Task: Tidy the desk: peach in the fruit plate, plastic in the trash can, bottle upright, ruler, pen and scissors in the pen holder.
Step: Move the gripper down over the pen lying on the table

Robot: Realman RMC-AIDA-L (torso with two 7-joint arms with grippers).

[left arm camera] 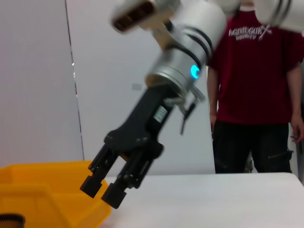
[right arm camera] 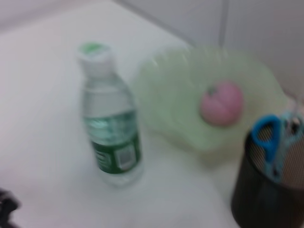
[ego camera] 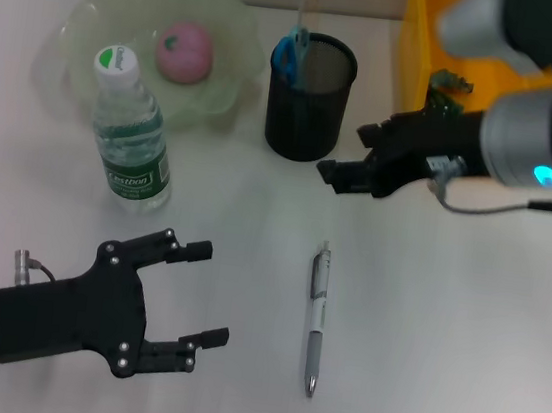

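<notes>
right gripper (ego camera: 348, 155) hangs with its fingers open and nothing between them, just beside the pen holder (ego camera: 309, 98), on the side away from the fruit plate (ego camera: 232, 30). scissors (ego camera: 291, 52) already stand in that holder, and what looks like the ruler's tip shows just behind them. below this gripper, toward the robot, the pen (ego camera: 316, 317) lies flat on the desk, well apart from both grippers, its long axis pointing roughly at the holder. left gripper (ego camera: 190, 297) sits spread and empty near the pen's side, on the side away from the right arm.

the pen looks like the last item left: the peach (ego camera: 184, 51) is in the plate and the bottle (ego camera: 132, 133) stands upright beyond the holder from the right gripper. the yellow trash can (ego camera: 426, 54) sits behind the right arm.

to do the pick well, i'd keep the fingers open, come straight down across the pen's barrel near its middle, and close square to it, since a slim round barrel may roll or pivot if caught near an end.
</notes>
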